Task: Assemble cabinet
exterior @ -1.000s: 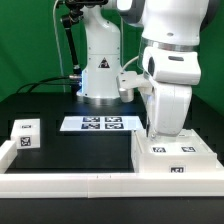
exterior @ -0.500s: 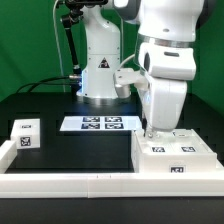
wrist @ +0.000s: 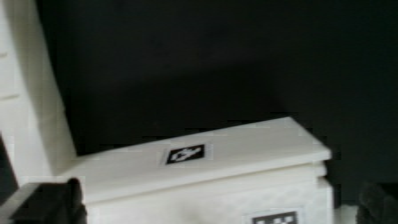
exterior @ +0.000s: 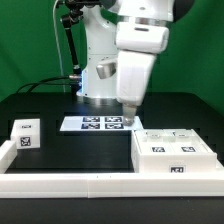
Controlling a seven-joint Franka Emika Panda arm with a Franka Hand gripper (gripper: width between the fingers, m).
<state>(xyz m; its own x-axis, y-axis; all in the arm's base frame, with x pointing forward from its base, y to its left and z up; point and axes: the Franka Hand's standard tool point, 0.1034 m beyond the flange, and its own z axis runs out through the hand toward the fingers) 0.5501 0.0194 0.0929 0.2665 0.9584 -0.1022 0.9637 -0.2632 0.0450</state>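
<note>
The cabinet [exterior: 172, 160] is seen as a white box marked with black-and-white square tags; the jaws are open.

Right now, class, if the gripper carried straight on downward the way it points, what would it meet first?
Most likely the cabinet: in the wrist view its white tagged top lies under the gripper. Depth is unclear in the exterior view, so the marker board beside it cannot be excluded.
</note>
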